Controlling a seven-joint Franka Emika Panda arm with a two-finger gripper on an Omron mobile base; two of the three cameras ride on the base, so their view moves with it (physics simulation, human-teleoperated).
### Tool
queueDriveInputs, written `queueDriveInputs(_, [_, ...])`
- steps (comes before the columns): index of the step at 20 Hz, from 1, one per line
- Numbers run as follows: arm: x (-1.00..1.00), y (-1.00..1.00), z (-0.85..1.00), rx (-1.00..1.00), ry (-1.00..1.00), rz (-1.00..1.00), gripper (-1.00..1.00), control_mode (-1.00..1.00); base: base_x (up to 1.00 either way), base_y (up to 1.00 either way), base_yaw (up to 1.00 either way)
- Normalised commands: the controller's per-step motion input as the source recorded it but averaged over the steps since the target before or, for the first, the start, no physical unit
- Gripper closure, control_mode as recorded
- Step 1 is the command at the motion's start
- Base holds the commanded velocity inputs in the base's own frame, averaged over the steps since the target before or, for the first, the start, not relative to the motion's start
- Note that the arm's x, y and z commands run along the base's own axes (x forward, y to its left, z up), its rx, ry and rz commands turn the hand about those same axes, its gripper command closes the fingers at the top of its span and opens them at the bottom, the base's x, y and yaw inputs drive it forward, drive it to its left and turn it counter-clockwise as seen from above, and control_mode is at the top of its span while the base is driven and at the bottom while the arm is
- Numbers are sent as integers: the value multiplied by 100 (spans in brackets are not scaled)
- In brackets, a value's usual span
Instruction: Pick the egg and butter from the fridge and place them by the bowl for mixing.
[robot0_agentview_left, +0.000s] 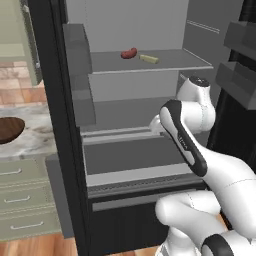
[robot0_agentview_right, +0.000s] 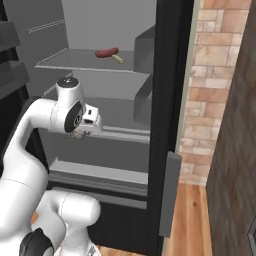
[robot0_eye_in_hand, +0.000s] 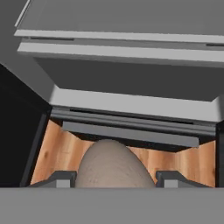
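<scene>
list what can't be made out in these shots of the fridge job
- Egg: hand view, lower half cut off by the bottom edge; whether the jaws touch it is unclear.
- Gripper: left base view, hidden behind the arm's own links.
- Bowl: left base view, cut by the left edge.
- Butter: right base view, too small to tell its shape, beside the red item.

From behind the arm on its left and right, your two base views look forward and down into the open fridge, sharing its grey shelves and the upper shelf's front edge. Your hand view sits very close, facing the fridge's lower drawers and floor.
</scene>
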Motion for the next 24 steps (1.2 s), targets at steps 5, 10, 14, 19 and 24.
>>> queueDriveInputs(5, [0, 0, 0, 0, 0, 0, 100, 100, -75, 0, 10])
queueDriveInputs(10, [0, 0, 0, 0, 0, 0, 100, 100, -63, 0, 22])
queueDriveInputs(14, [0, 0, 0, 0, 0, 0, 100, 100, -47, 0, 73])
queueDriveInputs(19, [0, 0, 0, 0, 0, 0, 100, 100, -45, 0, 78])
queueDriveInputs(24, [0, 0, 0, 0, 0, 0, 100, 100, -35, 10, 62])
